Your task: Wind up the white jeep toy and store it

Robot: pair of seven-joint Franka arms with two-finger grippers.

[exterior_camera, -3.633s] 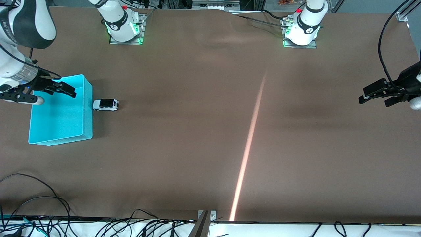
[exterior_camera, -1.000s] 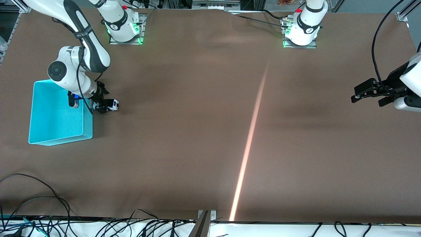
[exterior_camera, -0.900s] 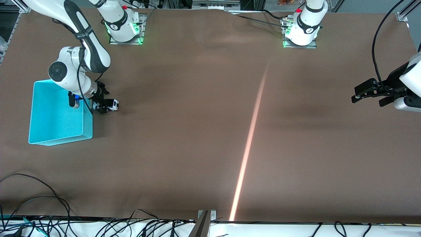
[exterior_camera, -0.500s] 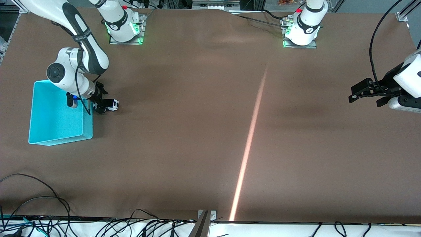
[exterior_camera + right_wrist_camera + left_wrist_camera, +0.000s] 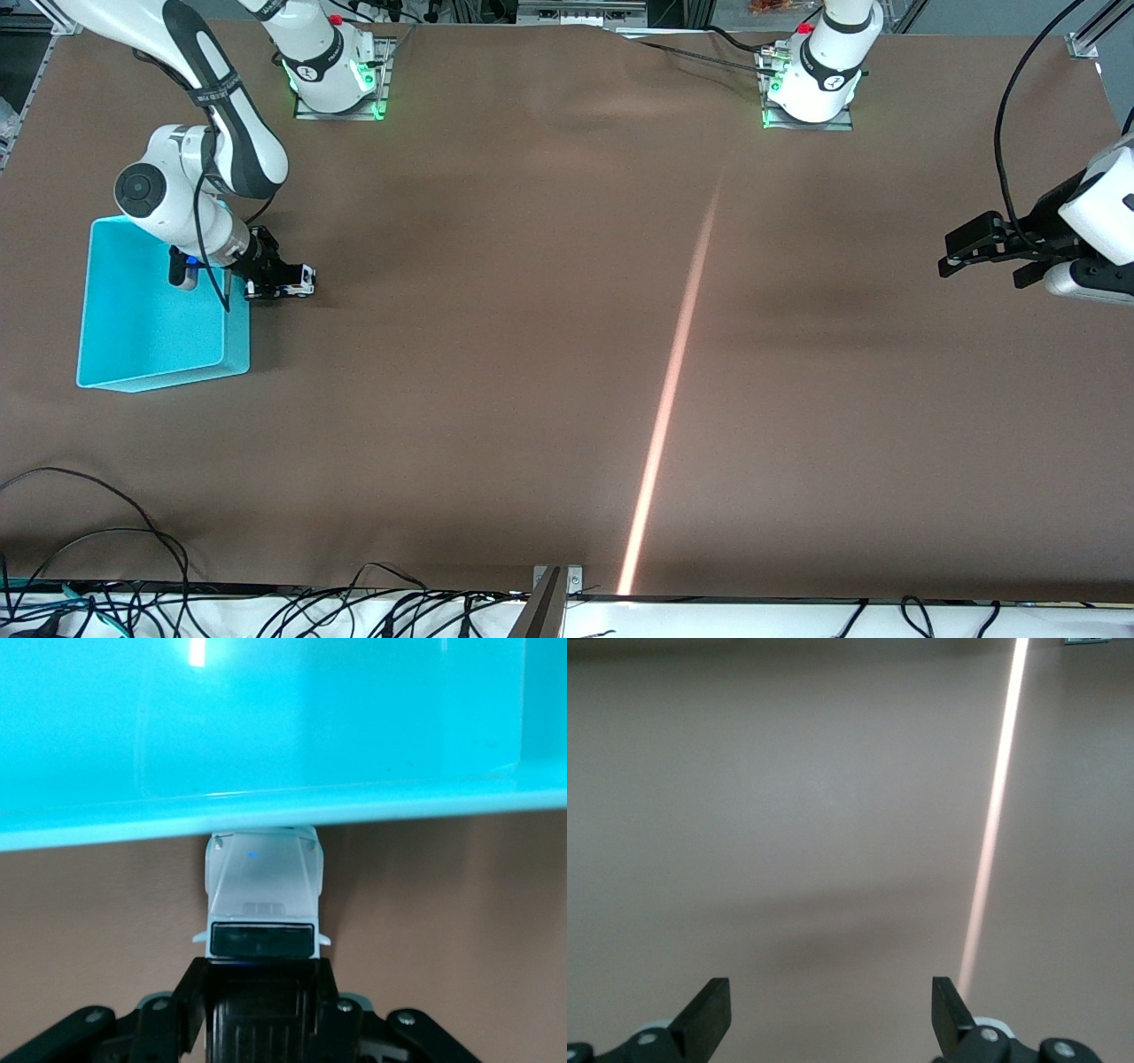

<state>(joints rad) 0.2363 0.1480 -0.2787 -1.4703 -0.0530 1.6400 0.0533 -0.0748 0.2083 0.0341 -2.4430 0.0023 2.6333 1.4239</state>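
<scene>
Brown cloth covers the table (image 5: 532, 354), crossed by a thin pale streak of light (image 5: 669, 390). White jeep toy (image 5: 297, 282) sits on the cloth just beside the cyan bin (image 5: 151, 350), at the right arm's end of the table. Right wrist view shows the toy's nose (image 5: 263, 877) up against the bin's outer wall (image 5: 266, 806), with the black roof (image 5: 263, 1005) between the fingers. Right gripper (image 5: 270, 285) is down at the toy, fingers clamped on its sides; the toy's wheels look to be on the cloth. Bin interior shows nothing but its cyan floor where visible; part is hidden by the right arm (image 5: 190, 190).

Left gripper (image 5: 988, 257) hangs over bare cloth at the left arm's end of the table, waiting. Its two fingers (image 5: 709, 1014) stand spread wide, nothing between them.
</scene>
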